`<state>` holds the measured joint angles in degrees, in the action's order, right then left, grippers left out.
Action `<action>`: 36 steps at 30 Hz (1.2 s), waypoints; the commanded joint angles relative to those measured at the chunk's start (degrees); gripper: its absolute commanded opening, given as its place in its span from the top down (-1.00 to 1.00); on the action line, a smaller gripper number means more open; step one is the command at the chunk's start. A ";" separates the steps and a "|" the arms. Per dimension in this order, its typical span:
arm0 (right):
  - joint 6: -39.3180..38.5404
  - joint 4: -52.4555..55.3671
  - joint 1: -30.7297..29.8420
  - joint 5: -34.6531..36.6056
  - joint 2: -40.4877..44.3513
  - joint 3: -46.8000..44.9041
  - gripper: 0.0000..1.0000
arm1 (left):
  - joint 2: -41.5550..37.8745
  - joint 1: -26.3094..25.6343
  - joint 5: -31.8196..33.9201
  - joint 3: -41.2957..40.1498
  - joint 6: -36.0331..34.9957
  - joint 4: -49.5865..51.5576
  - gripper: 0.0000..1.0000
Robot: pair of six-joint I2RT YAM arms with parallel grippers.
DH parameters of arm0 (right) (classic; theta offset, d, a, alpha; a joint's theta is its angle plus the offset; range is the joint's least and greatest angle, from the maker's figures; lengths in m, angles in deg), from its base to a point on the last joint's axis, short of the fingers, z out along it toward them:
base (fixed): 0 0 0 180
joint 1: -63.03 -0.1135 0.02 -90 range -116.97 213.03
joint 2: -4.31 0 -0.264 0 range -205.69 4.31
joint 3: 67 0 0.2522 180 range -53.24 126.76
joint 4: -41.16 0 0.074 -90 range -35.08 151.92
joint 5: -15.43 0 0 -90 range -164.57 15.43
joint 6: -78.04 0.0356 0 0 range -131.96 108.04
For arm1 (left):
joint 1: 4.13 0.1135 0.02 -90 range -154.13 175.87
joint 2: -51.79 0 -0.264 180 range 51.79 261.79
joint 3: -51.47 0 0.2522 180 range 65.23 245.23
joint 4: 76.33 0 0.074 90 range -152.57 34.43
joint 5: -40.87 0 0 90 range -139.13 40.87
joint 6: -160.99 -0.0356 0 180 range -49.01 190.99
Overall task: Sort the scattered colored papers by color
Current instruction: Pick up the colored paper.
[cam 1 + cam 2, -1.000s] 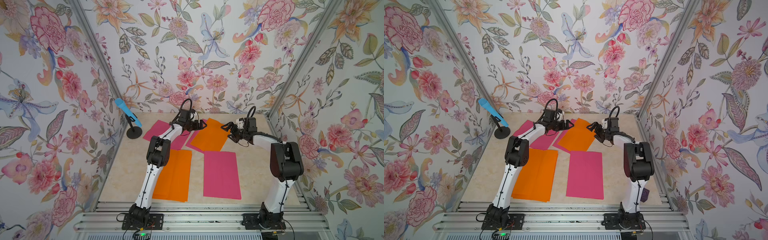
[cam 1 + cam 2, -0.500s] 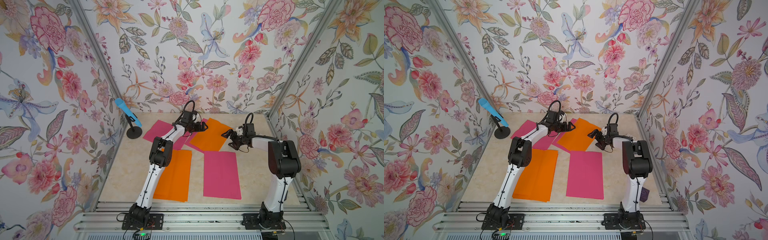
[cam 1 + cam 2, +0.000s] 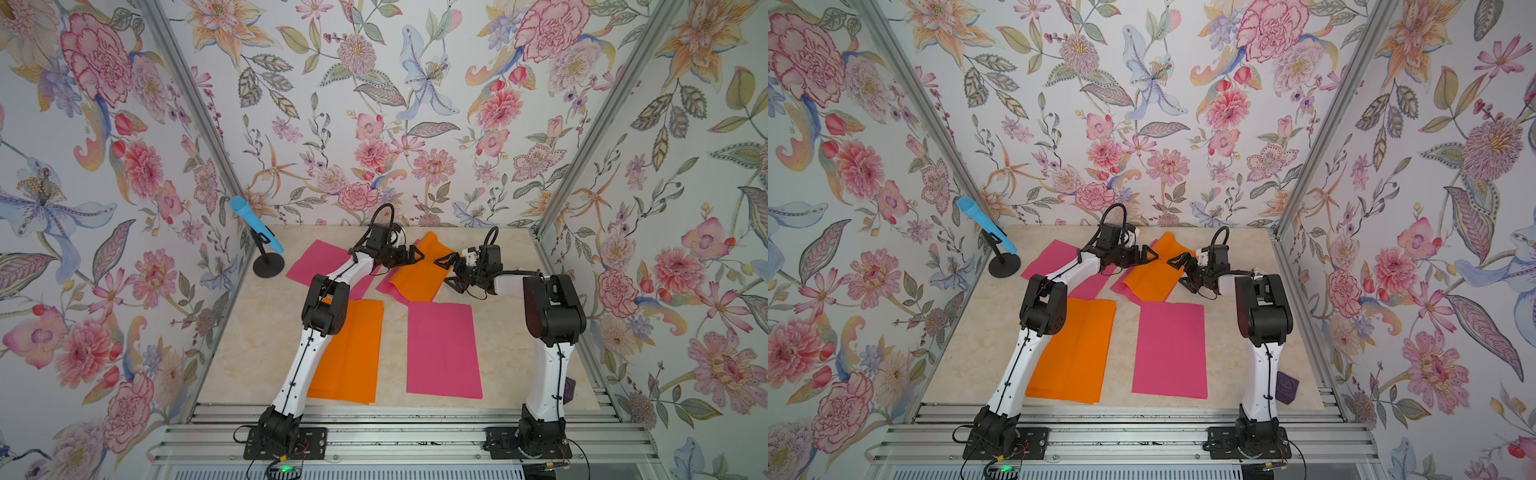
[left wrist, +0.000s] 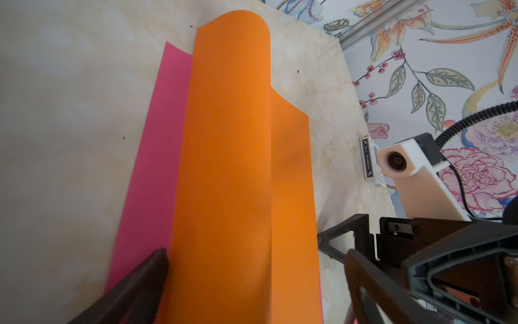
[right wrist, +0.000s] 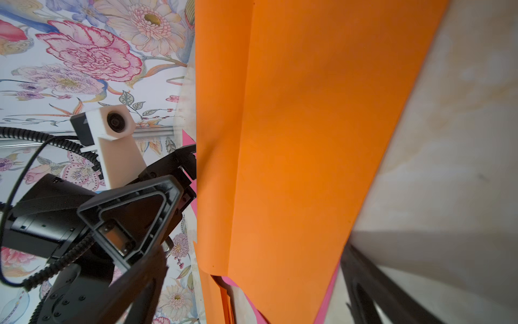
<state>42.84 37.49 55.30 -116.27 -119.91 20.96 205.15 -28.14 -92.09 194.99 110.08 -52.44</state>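
Holding left fingers (image 4: 134,289) and right fingers (image 5: 370,283) apart and empty either side of the curled orange sheet (image 3: 419,278) lying over a pink sheet (image 4: 151,168) at the tabletop's (image 3: 257,332) back, probably to lift it toward the front orange sheet (image 3: 357,353).

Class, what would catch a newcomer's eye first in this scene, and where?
The floral wallpaper on the walls, then the front orange sheet and front pink sheet side by side on the table. At the back, the left gripper and right gripper, both open, flank a curled orange sheet lying over a covered pink sheet.
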 commanded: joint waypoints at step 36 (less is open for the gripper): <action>-10.09 22.71 2.78 6.04 0.05 12.28 -0.30 | -9.15 1.25 -7.07 -13.19 10.62 -18.54 -0.89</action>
<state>37.23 51.69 57.16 -113.25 -120.77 29.13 200.01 -27.33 -100.15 182.97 122.87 -72.02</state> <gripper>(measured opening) 0.657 0.945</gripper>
